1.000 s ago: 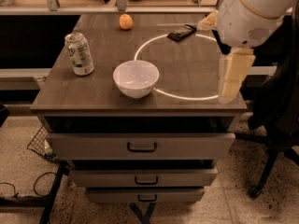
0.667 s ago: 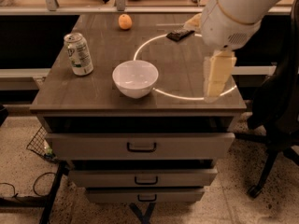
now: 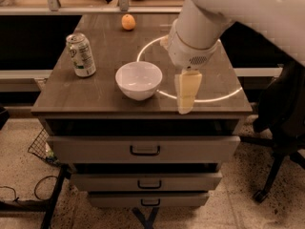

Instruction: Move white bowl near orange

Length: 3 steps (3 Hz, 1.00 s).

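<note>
None of the move is done: the white bowl [image 3: 138,79] sits ungrasped at the counter's [image 3: 90,93] front, well apart from the orange [image 3: 127,21], with the gripper [image 3: 187,93] just beside it, spread wide open.

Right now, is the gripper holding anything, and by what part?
Nothing is held. The gripper hangs beside the white bowl, apart from it; the bowl sits free on the table.
</note>
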Each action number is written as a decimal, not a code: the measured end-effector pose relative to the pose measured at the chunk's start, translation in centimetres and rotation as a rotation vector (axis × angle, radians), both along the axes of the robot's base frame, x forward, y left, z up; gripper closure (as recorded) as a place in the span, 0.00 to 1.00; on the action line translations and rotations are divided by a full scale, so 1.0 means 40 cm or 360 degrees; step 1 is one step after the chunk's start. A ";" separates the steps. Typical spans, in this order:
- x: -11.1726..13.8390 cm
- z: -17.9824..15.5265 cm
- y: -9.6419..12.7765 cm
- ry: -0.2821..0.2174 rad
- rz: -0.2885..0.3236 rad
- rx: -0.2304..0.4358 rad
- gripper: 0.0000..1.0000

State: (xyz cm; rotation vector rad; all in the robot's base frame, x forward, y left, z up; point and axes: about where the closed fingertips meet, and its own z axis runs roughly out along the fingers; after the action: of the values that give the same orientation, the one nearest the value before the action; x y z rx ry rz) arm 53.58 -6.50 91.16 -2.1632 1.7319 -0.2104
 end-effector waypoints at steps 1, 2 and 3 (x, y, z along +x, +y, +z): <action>0.001 -0.005 0.002 0.0000 0.0000 -0.0009 0.00; 0.009 -0.027 0.051 0.0019 0.0079 -0.0011 0.00; 0.009 -0.048 0.095 0.0058 0.0204 0.0010 0.00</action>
State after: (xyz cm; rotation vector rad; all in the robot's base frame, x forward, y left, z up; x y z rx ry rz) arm 53.94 -2.68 89.23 -2.2770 1.6031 -0.1328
